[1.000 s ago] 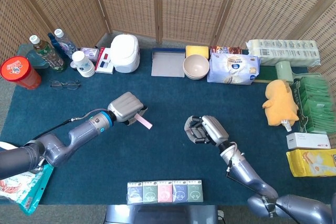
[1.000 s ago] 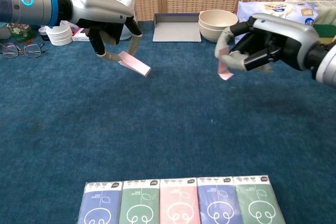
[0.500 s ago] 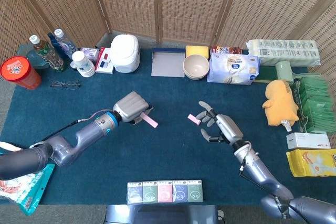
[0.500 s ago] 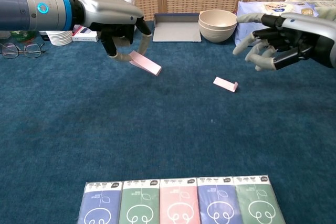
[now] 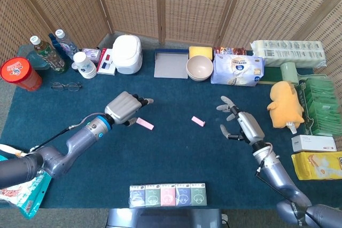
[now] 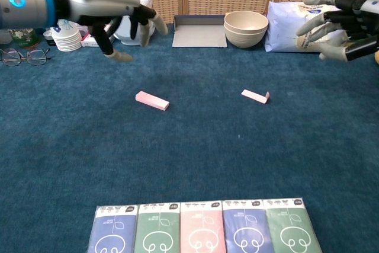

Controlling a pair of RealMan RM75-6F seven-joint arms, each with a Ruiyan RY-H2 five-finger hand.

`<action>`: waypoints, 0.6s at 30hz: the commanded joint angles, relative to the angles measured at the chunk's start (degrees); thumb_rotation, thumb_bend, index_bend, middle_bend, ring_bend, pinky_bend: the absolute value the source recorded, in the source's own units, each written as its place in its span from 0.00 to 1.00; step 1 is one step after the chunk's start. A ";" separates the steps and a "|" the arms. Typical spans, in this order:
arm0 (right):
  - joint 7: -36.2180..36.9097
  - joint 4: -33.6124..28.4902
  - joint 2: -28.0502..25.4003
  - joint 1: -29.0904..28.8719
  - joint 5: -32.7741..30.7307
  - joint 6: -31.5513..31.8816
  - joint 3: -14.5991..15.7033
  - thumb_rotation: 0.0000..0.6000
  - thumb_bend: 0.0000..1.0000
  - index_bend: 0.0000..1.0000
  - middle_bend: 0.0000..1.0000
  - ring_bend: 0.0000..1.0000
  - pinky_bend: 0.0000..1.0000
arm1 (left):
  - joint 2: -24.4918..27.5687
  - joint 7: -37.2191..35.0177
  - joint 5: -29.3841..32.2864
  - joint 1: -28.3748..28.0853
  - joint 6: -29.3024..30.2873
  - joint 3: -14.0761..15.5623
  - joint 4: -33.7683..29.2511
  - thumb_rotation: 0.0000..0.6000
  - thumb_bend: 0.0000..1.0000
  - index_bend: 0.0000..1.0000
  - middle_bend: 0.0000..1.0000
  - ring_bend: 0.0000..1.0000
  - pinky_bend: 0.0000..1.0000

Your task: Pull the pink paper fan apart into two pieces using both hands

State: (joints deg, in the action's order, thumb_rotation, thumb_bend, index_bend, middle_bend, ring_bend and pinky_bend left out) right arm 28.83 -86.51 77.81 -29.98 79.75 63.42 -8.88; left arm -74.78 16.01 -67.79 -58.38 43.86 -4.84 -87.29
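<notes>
Two pink fan pieces lie apart on the blue cloth. The left piece is a flat pink bar. The right piece is shorter, with one end turned up. My left hand hovers up and left of the left piece, fingers spread, holding nothing. My right hand is well to the right of the right piece, fingers spread and empty.
A row of coloured packets lies at the near edge. Bowls, a grey tray, a white cooker, bottles, glasses and tissue packs line the back. A yellow plush sits at right.
My left hand let go of its pink piece, which now lies on the cloth, and drew back left. My right hand, open half a second ago, moved further right from its dropped piece.
</notes>
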 commanded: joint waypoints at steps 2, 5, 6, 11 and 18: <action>-3.80 0.52 -0.66 1.40 -0.80 1.61 0.31 1.00 0.48 0.00 0.25 0.19 0.34 | 4.24 0.39 0.63 4.81 5.95 0.93 -4.75 1.00 0.30 0.17 0.36 0.33 0.52; -6.82 0.70 -1.03 2.27 -1.48 2.50 0.53 1.00 0.48 0.00 0.24 0.18 0.31 | 7.34 1.41 0.66 8.23 10.18 2.08 -8.16 1.00 0.30 0.17 0.35 0.32 0.51; -8.34 0.70 -1.16 2.68 -1.84 2.89 0.65 1.00 0.48 0.00 0.24 0.18 0.31 | 8.77 1.84 0.77 10.30 12.89 2.64 -9.92 1.00 0.30 0.17 0.35 0.32 0.50; -15.31 0.77 -1.15 4.48 -3.13 5.18 1.21 1.00 0.48 0.00 0.24 0.18 0.31 | 12.67 0.98 0.65 18.46 22.42 4.91 -15.52 1.00 0.30 0.17 0.35 0.32 0.50; -33.94 -2.77 -3.01 10.86 -5.42 13.72 4.08 1.00 0.48 0.01 0.24 0.16 0.30 | 13.55 -4.04 -4.49 35.87 39.58 12.24 -15.94 1.00 0.30 0.17 0.34 0.32 0.46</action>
State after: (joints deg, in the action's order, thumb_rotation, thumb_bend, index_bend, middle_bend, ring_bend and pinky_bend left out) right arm 3.00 -86.83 75.93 -22.72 75.70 72.39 -6.47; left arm -61.77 14.59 -69.11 -29.75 76.33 3.52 -103.17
